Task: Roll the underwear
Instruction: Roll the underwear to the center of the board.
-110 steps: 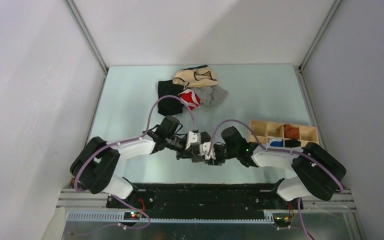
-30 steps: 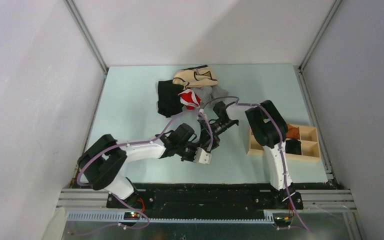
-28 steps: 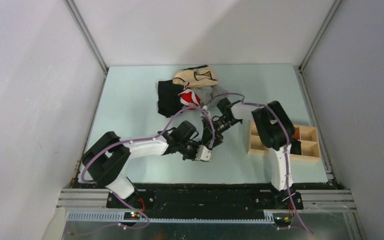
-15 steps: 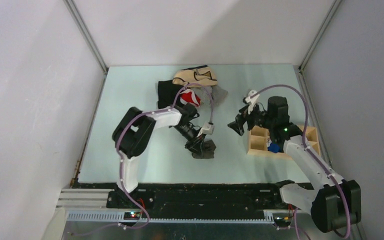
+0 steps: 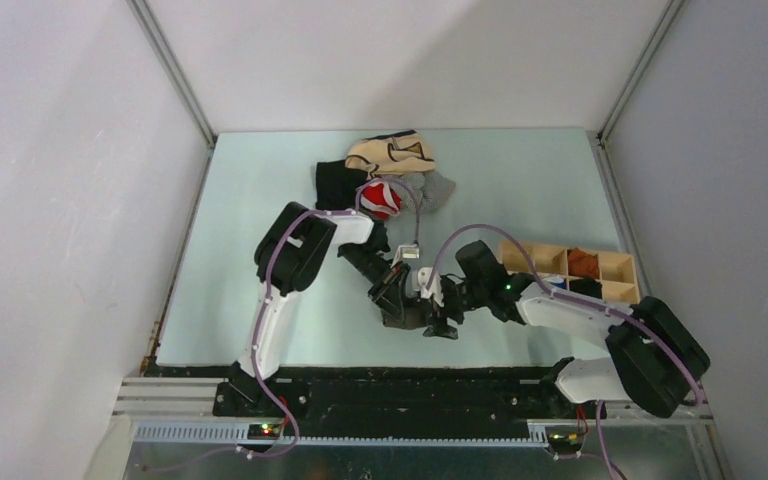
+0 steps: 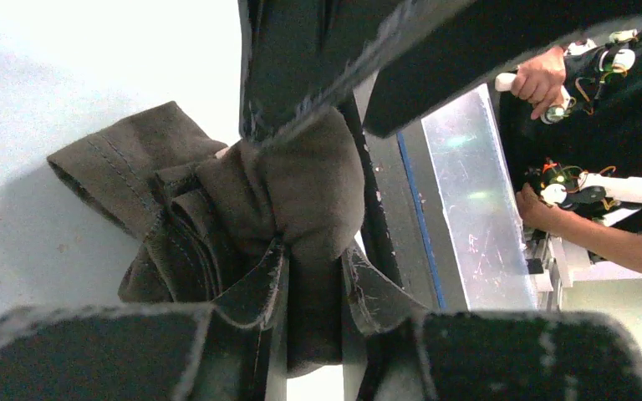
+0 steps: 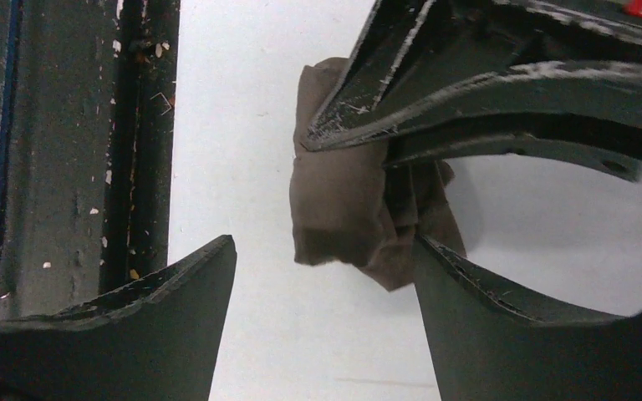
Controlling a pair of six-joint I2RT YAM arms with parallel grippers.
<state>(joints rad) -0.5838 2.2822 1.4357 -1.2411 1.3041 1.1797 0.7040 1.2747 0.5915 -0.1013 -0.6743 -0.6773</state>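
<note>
Left end effector [image 6: 297, 200] is clamped nearly shut on the underwear [image 7: 334, 200], which is a bunched, dark olive-brown bundle of soft fabric squeezed between its two black fingers. The bundle sits low at the pale green surface [image 5: 250, 260], in the near middle, close to the front edge. I cannot tell whether it rests fully on the surface.

The right end effector [image 7: 324, 244] is spread wide open and grips nothing. It reaches in from the right, and the bundle lies in the gap between its fingers [image 7: 535, 351], nearer the right-hand one.

A pile of clothes [image 5: 390, 170] lies at the far side of the surface, well apart from the bundle. A wooden box with compartments [image 5: 615, 267] stands on the right.
</note>
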